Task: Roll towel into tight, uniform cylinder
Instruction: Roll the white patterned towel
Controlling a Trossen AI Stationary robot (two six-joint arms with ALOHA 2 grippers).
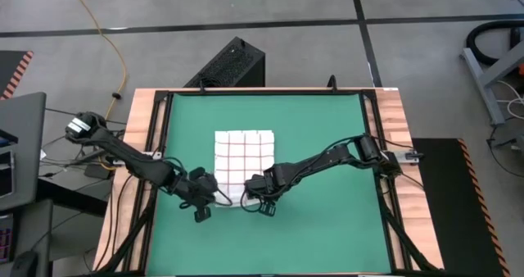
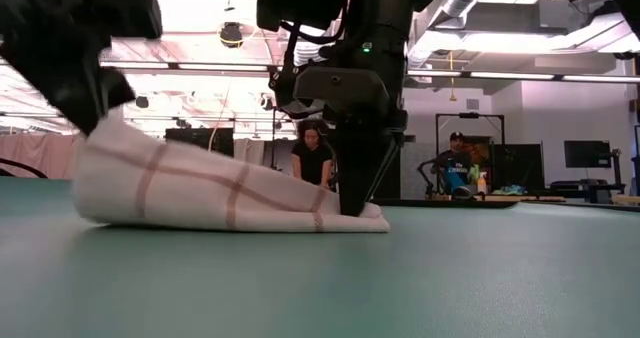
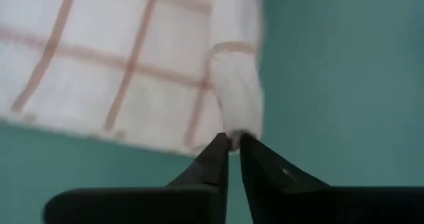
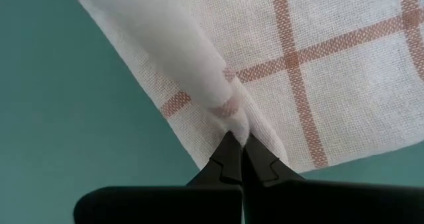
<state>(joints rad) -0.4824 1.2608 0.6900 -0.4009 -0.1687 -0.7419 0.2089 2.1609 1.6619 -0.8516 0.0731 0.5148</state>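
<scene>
The towel point(image 1: 244, 152), white with a red-brown grid, lies on the green mat point(image 1: 327, 129); its near edge is bunched into a fold. At that edge's left end my left gripper point(image 1: 214, 198) is shut on the cloth, raised off the mat. My right gripper point(image 1: 255, 198) is shut on the same edge's right end, down at the mat. In the low view the towel point(image 2: 200, 188) slopes up from the right gripper point(image 2: 352, 206) to the left gripper point(image 2: 100, 113). My left gripper pinches a bunched corner point(image 3: 233, 121) of the towel's near edge between its two fingertips, slanting down from the left. That end hangs lifted off the mat, and the cloth slopes down from it. My right gripper pinches a raised fold point(image 4: 235, 121) at the towel's near edge between its two fingertips, pointing steeply down from above. The cloth there point(image 2: 365, 216) lies on the mat under the fingertips.
Bare green mat lies on all sides of the towel, widest to the right point(image 1: 327, 220). A wooden frame point(image 1: 393, 121) borders the mat. A black box point(image 1: 233, 64) stands beyond the far edge. People sit in the room behind the table point(image 2: 312, 153).
</scene>
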